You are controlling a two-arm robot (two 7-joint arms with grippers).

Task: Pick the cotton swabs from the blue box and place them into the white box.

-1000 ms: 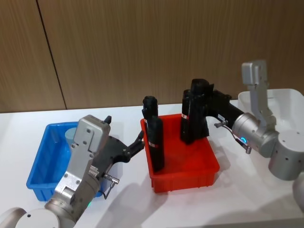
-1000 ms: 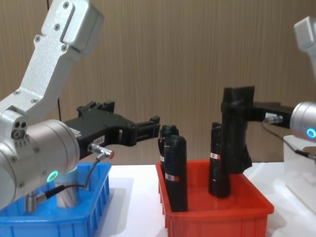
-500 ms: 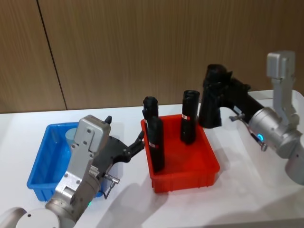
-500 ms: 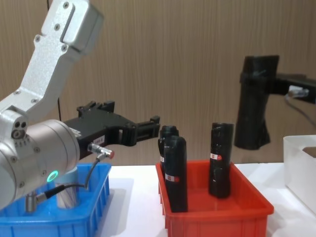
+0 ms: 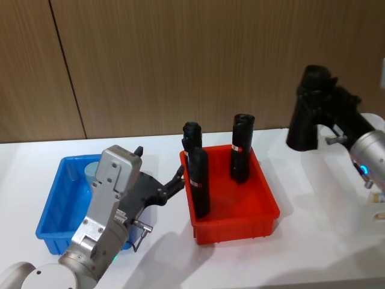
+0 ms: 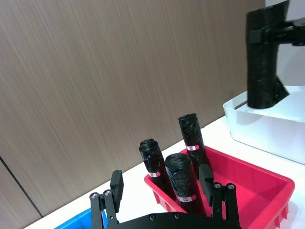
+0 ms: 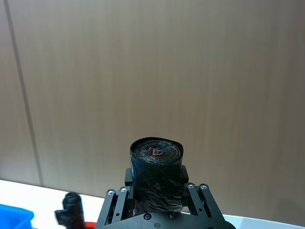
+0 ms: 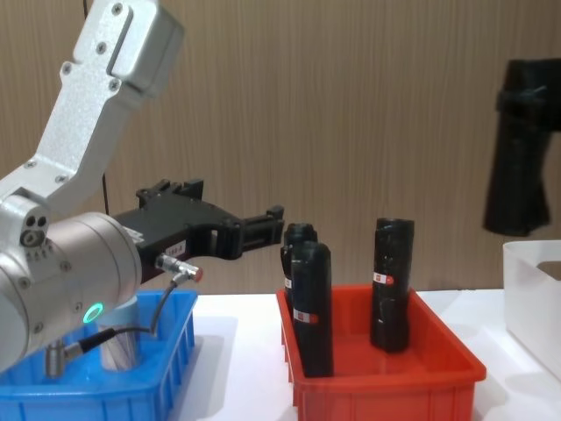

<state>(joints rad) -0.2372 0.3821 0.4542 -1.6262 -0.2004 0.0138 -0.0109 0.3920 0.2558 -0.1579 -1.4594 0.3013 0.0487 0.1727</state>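
One jar of cotton swabs (image 5: 90,171) with a grey-blue lid stands at the back of the blue box (image 5: 51,224), and its clear body (image 8: 117,347) shows in the chest view. My left gripper (image 5: 177,180) hovers open and empty between the blue box and the red bin, fingers (image 6: 116,183) wide apart. My right gripper (image 5: 308,118) is shut on a black cylinder (image 7: 156,172), held high at the right, above the white box (image 6: 267,130). The white box's corner (image 8: 535,291) shows at the chest view's right edge.
A red bin (image 5: 240,224) sits mid-table holding three upright black cylinders with red labels (image 5: 198,180), (image 5: 191,136), (image 5: 240,148). A wood-panel wall stands behind. White tabletop lies open in front of the bins.
My right gripper lifted a black cylinder out of the red bin and carried it up and to the right, over the white box. The left arm stayed still.
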